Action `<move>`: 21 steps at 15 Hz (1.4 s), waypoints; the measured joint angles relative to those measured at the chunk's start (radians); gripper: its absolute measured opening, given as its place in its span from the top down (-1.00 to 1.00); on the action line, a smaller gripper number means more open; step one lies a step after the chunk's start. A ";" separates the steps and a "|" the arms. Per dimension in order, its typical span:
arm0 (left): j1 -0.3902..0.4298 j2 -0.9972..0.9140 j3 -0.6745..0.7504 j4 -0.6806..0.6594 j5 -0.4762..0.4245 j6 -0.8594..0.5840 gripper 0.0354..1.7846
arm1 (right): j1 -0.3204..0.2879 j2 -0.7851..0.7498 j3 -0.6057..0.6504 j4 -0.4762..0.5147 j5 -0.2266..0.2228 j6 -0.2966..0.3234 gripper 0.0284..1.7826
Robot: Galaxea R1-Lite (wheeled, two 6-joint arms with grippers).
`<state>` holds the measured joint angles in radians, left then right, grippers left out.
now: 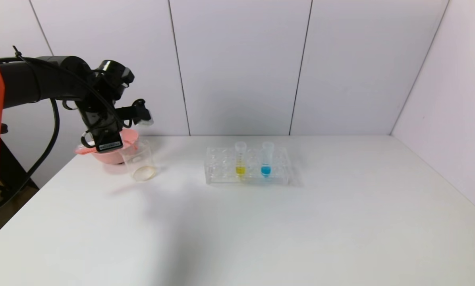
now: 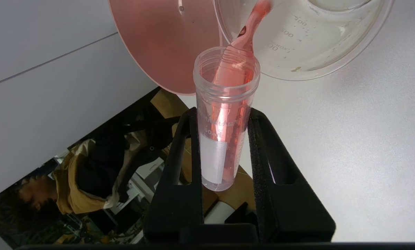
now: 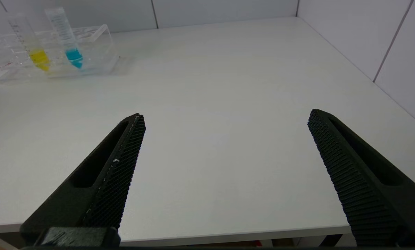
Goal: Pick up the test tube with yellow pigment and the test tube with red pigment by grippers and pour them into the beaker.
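Note:
My left gripper (image 1: 106, 139) is shut on the test tube with red pigment (image 2: 225, 121) and holds it tilted over the beaker (image 1: 138, 163). In the left wrist view, red liquid runs from the tube's mouth into the beaker (image 2: 308, 41). The black fingers (image 2: 179, 146) press both sides of the tube. The test tube with yellow pigment (image 1: 240, 159) stands upright in the clear rack (image 1: 221, 174); it also shows in the right wrist view (image 3: 34, 47). My right gripper (image 3: 225, 114) is open and empty above the table's front edge, away from the rack.
A pink bowl (image 1: 102, 155) stands right behind the beaker, near the table's left edge; it also shows in the left wrist view (image 2: 166, 41). A blue-tipped tube (image 1: 266, 161) stands in the rack beside the yellow one. White walls close the back and right.

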<state>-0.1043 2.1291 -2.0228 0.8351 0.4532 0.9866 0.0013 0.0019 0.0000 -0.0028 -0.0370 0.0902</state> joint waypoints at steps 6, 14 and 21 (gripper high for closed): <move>-0.012 0.010 0.000 -0.001 0.042 0.013 0.56 | 0.000 0.000 0.000 0.000 0.000 0.000 -0.92; -0.039 0.011 -0.001 -0.008 0.114 0.054 0.56 | 0.000 0.000 0.000 0.000 0.000 0.000 -0.92; -0.060 0.022 -0.001 -0.010 0.202 0.071 0.56 | 0.000 0.000 0.000 0.000 0.000 0.000 -0.92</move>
<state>-0.1638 2.1509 -2.0234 0.8249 0.6555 1.0579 0.0013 0.0019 0.0000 -0.0028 -0.0370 0.0902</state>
